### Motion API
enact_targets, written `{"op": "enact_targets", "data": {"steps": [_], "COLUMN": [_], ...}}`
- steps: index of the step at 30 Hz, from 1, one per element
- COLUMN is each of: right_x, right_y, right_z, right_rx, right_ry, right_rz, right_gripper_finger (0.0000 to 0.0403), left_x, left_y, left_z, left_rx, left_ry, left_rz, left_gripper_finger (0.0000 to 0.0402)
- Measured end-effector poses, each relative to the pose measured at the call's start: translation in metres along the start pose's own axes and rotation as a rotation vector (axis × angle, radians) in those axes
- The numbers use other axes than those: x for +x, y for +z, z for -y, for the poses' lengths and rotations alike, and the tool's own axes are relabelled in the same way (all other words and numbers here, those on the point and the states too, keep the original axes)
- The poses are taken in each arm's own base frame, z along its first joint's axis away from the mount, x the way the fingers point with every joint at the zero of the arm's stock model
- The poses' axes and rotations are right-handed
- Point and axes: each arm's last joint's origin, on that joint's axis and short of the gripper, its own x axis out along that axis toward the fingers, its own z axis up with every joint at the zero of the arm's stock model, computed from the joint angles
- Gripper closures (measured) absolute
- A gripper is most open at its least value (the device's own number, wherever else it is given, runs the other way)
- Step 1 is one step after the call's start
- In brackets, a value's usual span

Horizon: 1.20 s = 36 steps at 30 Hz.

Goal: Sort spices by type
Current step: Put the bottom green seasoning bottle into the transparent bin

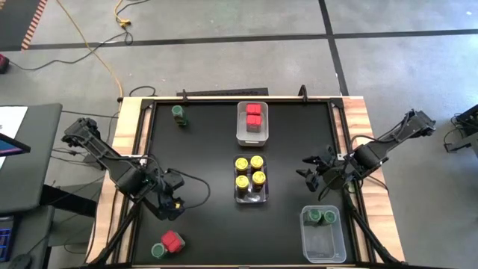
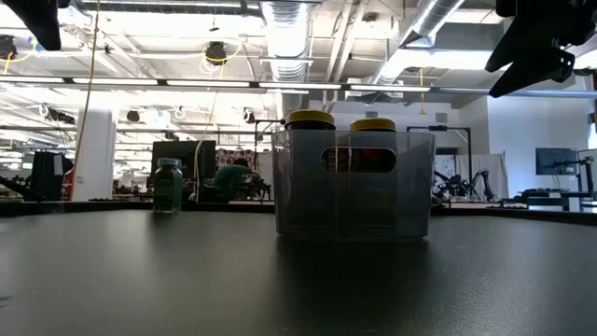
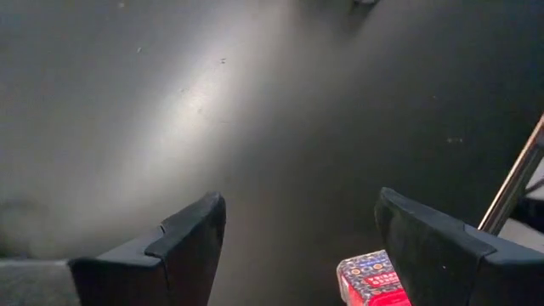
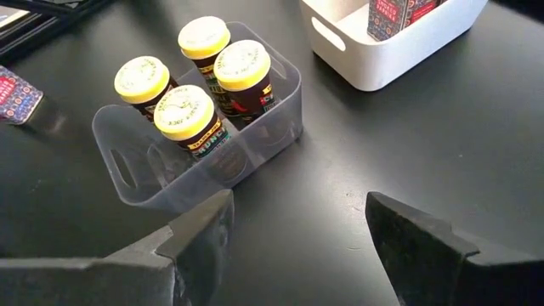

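Your four yellow-lidded jars (image 1: 249, 171) stand together in the clear middle bin (image 1: 263, 196), which sits at the centre of the black table (image 1: 202, 149); take that bin as your landmark. In the right wrist view you see the same jars (image 4: 195, 72) packed two by two inside it (image 4: 119, 161).

Just beyond the middle bin, toward the table's far edge, the white bin (image 1: 240, 127) holds the red square-topped containers (image 1: 254, 114). To the left of that white bin, near the far edge, one green-lidded jar (image 1: 178, 113) stands alone; in the low view it (image 2: 168, 184) stands upright to the left of the middle bin (image 2: 353, 187).

Near and to the right of the middle bin, by the table's front edge, a second clear bin (image 1: 323, 240) holds two green-lidded jars (image 1: 321, 217) at its far end.

Near and to the left of the middle bin, close to the front edge, one red container (image 1: 173, 240) lies touching another green-lidded jar (image 1: 157, 250).

Your left gripper (image 1: 170, 203) hovers left of the middle bin, high above the table and just beyond that loose pair; its fingers (image 3: 170, 251) are spread wide and hold nothing, with the red container (image 3: 372, 279) showing beside one finger.

Your right gripper (image 1: 312, 170) waits to the right of the middle bin, its fingers (image 4: 425, 238) also parted wide and empty, pointing toward the yellow jars.
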Motion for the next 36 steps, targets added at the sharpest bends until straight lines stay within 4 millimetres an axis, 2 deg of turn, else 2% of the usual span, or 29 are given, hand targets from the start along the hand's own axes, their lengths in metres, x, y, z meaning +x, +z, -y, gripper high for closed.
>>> {"op": "enact_targets", "data": {"steps": [7, 15, 22, 26, 33, 36], "right_x": [0.000, 0.000, 0.000, 0.000, 0.000, 0.000], "right_y": [0.000, 0.000, 0.000, 0.000, 0.000, 0.000], "right_z": [0.000, 0.000, -0.001, -0.001, -0.001, 0.000], "right_rx": [0.002, 0.012, 0.014, 0.037, 0.060, 0.079], "right_ry": [0.001, 0.004, 0.005, 0.005, 0.004, 0.004], "right_rz": [0.000, 0.001, 0.002, 0.002, 0.002, 0.002], "right_gripper_finger": [0.0108, 0.0108, 0.0108, 0.0108, 0.0108, 0.0108], "left_x": [0.000, 0.000, 0.000, 0.001, 0.002, 0.002], "left_y": [0.000, 0.000, 0.002, 0.003, 0.007, 0.008], "left_z": [0.002, 0.002, 0.001, -0.003, -0.010, -0.009], "left_rx": [0.096, 0.052, 0.099, 0.100, 0.141, 0.149], "left_ry": [-0.014, -0.020, -0.007, 0.031, 0.105, 0.097], "left_rz": [0.005, 0.017, 0.021, 0.023, 0.042, 0.060], "left_gripper_finger": [0.0111, 0.0111, 0.0108, 0.0083, 0.0010, 0.0005]}}
